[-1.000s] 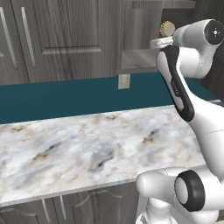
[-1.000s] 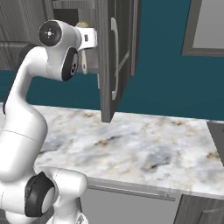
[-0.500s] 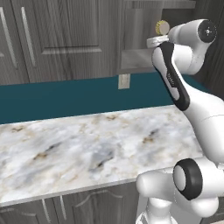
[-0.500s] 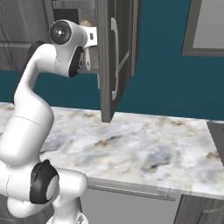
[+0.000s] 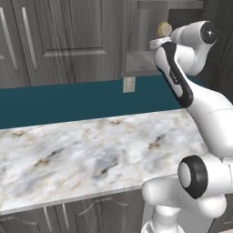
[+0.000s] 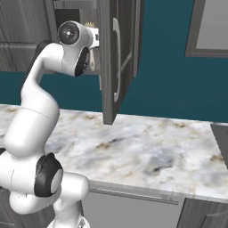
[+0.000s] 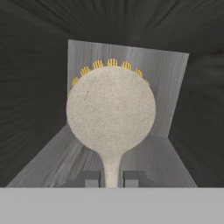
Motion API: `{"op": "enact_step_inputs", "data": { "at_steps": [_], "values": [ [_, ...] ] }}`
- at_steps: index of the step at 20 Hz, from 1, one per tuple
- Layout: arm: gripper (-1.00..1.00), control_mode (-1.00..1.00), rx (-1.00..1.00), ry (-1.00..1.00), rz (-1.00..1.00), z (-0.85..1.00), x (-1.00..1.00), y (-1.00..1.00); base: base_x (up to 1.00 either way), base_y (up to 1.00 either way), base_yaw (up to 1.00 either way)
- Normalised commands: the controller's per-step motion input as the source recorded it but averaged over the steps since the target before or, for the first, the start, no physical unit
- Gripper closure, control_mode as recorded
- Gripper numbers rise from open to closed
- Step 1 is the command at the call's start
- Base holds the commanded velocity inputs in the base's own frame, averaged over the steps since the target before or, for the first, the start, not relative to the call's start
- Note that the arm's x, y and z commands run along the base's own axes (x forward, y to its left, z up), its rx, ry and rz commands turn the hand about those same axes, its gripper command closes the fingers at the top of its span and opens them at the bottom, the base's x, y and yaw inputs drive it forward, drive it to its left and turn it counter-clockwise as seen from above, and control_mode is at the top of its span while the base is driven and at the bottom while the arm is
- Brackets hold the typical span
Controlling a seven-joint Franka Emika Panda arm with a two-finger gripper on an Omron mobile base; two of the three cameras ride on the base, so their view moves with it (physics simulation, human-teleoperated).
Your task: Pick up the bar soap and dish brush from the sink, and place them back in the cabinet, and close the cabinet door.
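Left base view: the white arm rises from the lower right and reaches up to the open cabinet point(image 5: 150, 59) on the far wall. The round cream head of the dish brush point(image 5: 164, 29) shows just above the wrist, at the mouth of the cabinet, over its grey inner shelf point(image 5: 141, 61). The marbled surface point(image 5: 91, 154) lies below, with a teal backsplash behind it and a pale wall outlet point(image 5: 129, 84) under the cabinet. Closed dark woodgrain doors stand to the left.

Right base view: the arm climbs from the lower left, its hand raised against the cabinet opening. The cabinet door point(image 6: 116, 58) stands swung out toward the camera, just right of the hand, its vertical silver bar handle point(image 6: 117, 58) facing right. A sliver of the brush's bristled head shows above the hand, and its pale handle hangs beside the door's edge. The surface stretches off to the right.

Hand view: the claw point(image 7: 112, 178) is clenched on the brush's thin handle, one dark finger on each side, both touching it. The speckled cream head stands upright ahead of the fingers, with yellow bristles fringing its top edge. Behind it are the cabinet's grey back wall, dark side walls and the shelf floor.
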Motion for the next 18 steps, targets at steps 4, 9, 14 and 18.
{"op": "enact_step_inputs", "data": {
  "at_steps": [4, 9, 14, 18],
  "values": [
    [1.0, -1.0, 0.0, 0.0, 0.01, -0.14, 0.19, 0.0, 0.0, 0.0, 0.0],
    [1.0, -1.0, 0.0, 0.0, 0.01, -0.1, 0.28, 0.0, 0.0, 0.0, 0.0],
    [1.0, -1.0, 0.0, 0.0, 0.01, -0.06, 0.3, 0.0, 0.0, 0.0, 0.0],
    [1.0, -1.0, 0.0, 0.0, 0.01, -0.02, 0.28, 0.0, 0.0, 0.0, 0.0]
  ]
}}
